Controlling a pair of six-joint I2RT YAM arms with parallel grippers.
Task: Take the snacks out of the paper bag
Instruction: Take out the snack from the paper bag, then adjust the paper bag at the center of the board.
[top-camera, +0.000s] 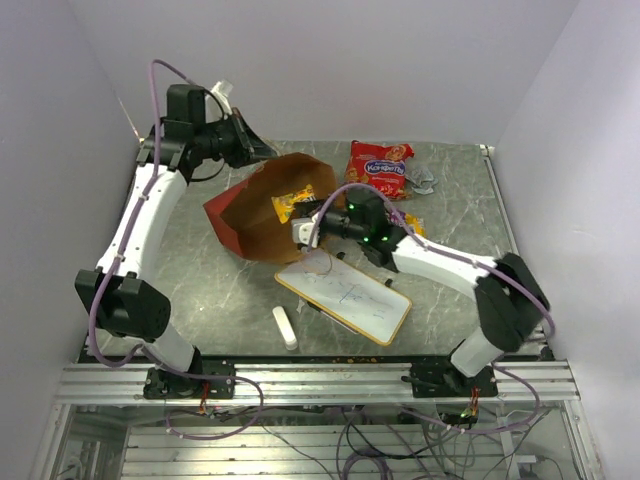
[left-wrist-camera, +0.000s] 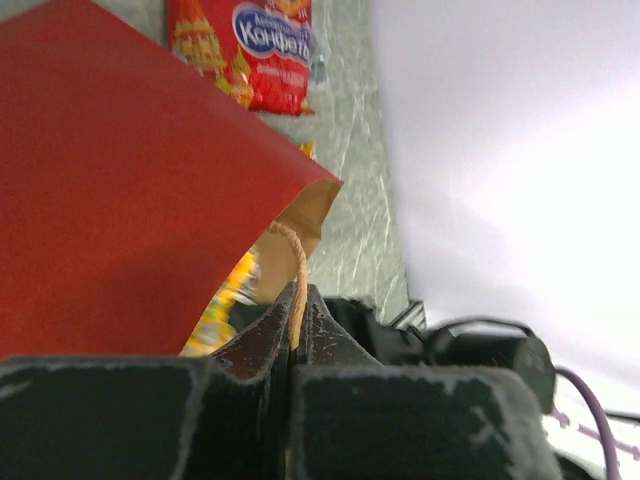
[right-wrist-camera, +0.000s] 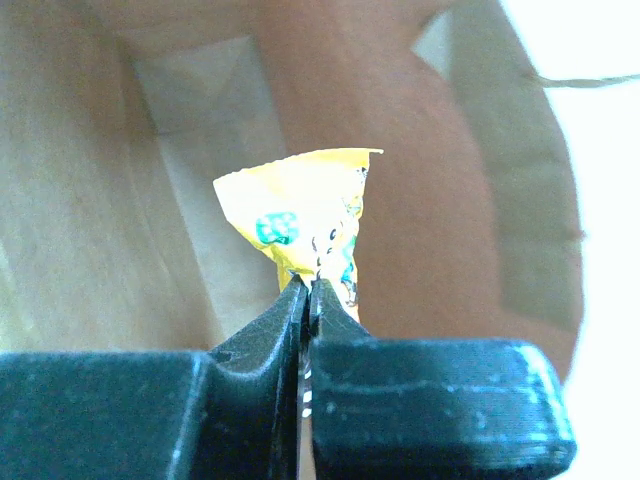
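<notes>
Two arms work over a big grey table (top-camera: 460, 200). Biggest thing here is the paper bag (top-camera: 240, 215), red outside & brown inside. It is held up, tilted, near the middle, a bit toward 10 o'clock, w/ its open mouth facing 4 o'clock. The L gripper (left-wrist-camera: 300, 300) is up at the bag's 12 o'clock edge. Its fingers are pressed tight on the thin twine handle (left-wrist-camera: 298, 262).

Next is the white board (top-camera: 345, 295), flat at 5 o'clock, just beside the bag's mouth. Then the big red-orange snack bag (top-camera: 378, 168) w/ blue letters. It is out of the paper bag, flat on the table at 1 o'clock.

The R gripper (right-wrist-camera: 308, 290) reaches in at the bag's mouth. Its fingers pinch one end of a small yellow candy pack (right-wrist-camera: 300, 215). That pack is inside the bag, w/ brown walls all round it.

A little white stick (top-camera: 285, 327) lies at 7 o'clock. A small silvery wrapper (top-camera: 422, 180) sits just beside the big snack bag, at its 3 o'clock.
</notes>
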